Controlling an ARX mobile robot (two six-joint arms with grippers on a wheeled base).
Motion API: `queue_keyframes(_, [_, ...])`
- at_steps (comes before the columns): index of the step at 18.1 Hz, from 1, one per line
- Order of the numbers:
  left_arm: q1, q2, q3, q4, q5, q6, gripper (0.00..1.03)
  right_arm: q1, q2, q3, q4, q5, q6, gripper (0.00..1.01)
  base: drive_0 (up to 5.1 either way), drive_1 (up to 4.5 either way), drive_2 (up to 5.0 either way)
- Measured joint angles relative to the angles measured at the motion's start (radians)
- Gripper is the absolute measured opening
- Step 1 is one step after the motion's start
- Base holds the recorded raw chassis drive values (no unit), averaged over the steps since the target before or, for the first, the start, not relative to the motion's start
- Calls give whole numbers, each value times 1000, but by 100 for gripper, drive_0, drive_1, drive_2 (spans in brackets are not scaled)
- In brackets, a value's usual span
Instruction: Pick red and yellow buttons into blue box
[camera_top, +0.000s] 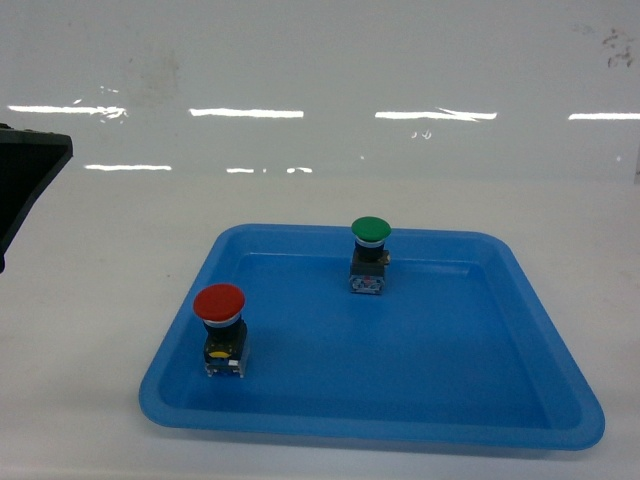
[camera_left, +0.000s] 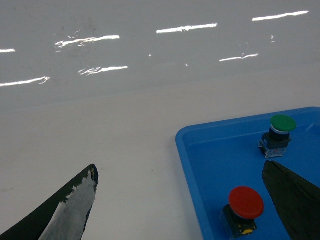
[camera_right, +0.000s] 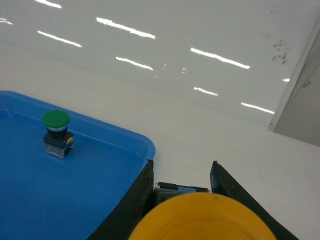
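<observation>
Currently red button (camera_top: 220, 327) upright in shallow blue tray (camera_top: 520, 425), near tray's front-left corner. Green button (camera_top: 369, 254) upright near tray's back edge, well apart from red. Left gripper (camera_left: 180, 207) spread wide, holding nothing, hovering to the left of tray. Right gripper (camera_right: 181, 187) closed on yellow button (camera_right: 202, 218), cap filling bottom of right wrist view, beyond tray's right edge, over white table (camera_top: 100, 300).

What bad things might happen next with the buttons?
The right end effector holds the yellow button between its fingers; it might slip out, and the blue tray shows in every view. The left end effector is open high up to the left of the tray, and if it reaches in, it might bump or grab the green button.
</observation>
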Motion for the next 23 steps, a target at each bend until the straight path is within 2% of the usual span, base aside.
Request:
queue_keyframes(2, [0,0,0,0,0,0,98,5,-77,-60,14,42,-24,30,0,0,0])
queue_keyframes(3, [0,0,0,0,0,0,98,5,-113,-79,-8,60,-24,30,0,0,0])
queue_keyframes(4, [0,0,0,0,0,0,98,6,-143,-108,18,88,-30,30,0,0,0])
queue_keyframes(5, [0,0,0,0,0,0,98,5,-203,-132,-11,113,-30,30,0,0,0])
queue_keyframes(7, [0,0,0,0,0,0,98,12,-294,-187,37,157,-36,30,0,0,0])
queue_keyframes(9, [0,0,0,0,0,0,98,12,-377,-214,-16,182,-24,30,0,0,0])
queue_keyframes(10, [0,0,0,0,0,0,98,25,-430,-238,-64,200,-24,30,0,0,0])
queue_keyframes(12, [0,0,0,0,0,0,98,98,-536,-282,-160,245,-19,29,0,0,0])
queue_keyframes(13, [0,0,0,0,0,0,98,129,-584,-303,-183,289,-16,29,0,0,0])
queue_keyframes(14, [0,0,0,0,0,0,98,129,-591,-306,-177,304,-15,29,0,0,0])
queue_keyframes(16, [-13,2,0,-2,-6,0,98,128,-590,-306,-176,312,-13,29,0,0,0])
queue_keyframes(20, [-82,107,15,-4,-29,-28,98,128,-590,-306,-176,312,-13,29,0,0,0])
queue_keyframes(23, [-134,194,63,6,-45,-27,98,128,-590,-306,-176,312,-13,29,0,0,0])
